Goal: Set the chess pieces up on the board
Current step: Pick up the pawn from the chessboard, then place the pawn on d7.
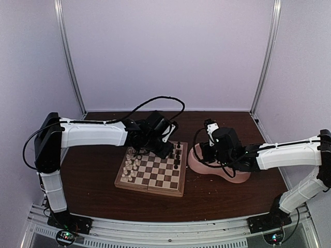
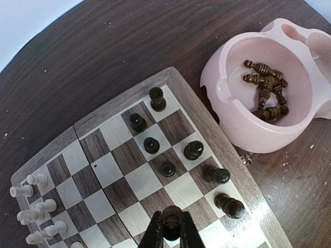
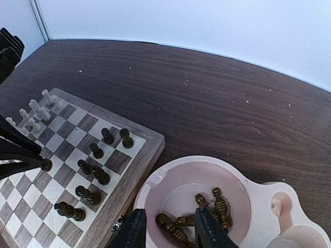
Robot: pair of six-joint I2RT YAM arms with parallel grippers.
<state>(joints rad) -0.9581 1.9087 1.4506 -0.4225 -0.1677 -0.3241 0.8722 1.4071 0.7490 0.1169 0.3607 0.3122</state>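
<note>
Board edge beside bowl, left hand pinching dark piece

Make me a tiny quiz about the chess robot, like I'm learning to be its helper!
1. True or false: the jaws of the left arm are shut on a cream piece.
2. What lies in the pink bowl? A. cream pieces B. dark pieces C. nothing
3. Fill in: on the board, the cream pieces stand on the ____ arm's side.
Key: 1. False, it is a dark piece. 2. B. 3. left.
</note>
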